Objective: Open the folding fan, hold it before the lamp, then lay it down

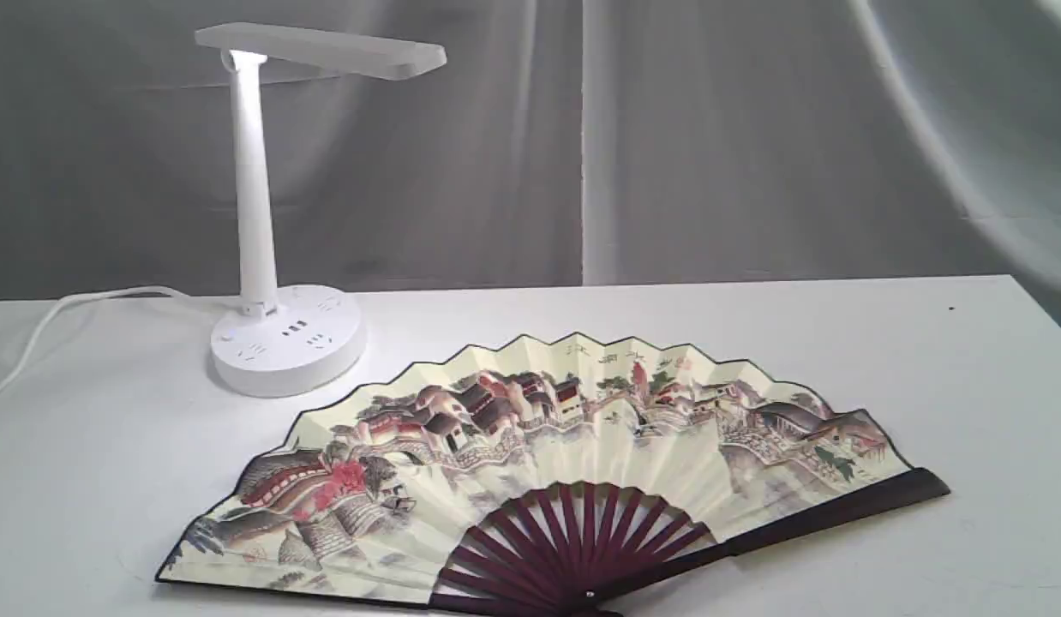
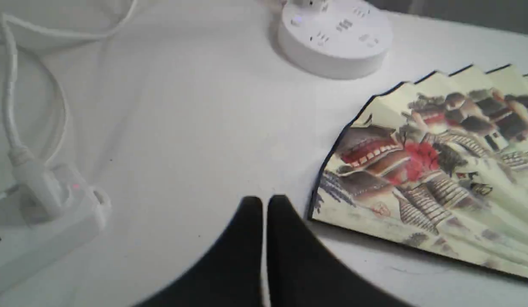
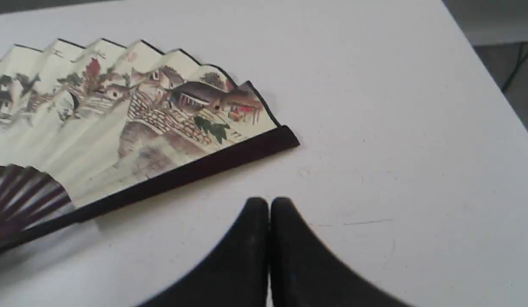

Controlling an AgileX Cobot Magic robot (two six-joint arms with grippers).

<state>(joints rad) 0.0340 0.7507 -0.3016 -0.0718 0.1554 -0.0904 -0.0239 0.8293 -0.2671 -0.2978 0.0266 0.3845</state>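
The folding fan (image 1: 548,454) lies spread open and flat on the white table, painted side up, maroon ribs meeting at the front edge. Behind its left half stands the white lamp (image 1: 265,214), head level, round socket base (image 2: 334,36) on the table. Neither gripper shows in the exterior view. My left gripper (image 2: 264,204) is shut and empty, hovering off the fan's left end (image 2: 422,170). My right gripper (image 3: 268,204) is also shut and empty, just clear of the fan's dark right guard (image 3: 191,170).
The lamp's white cord (image 1: 76,313) runs off to the left and plugs into a white power strip (image 2: 38,221) with a red light. The table's right edge (image 3: 490,81) drops to a dark floor. A grey curtain (image 1: 710,137) hangs behind.
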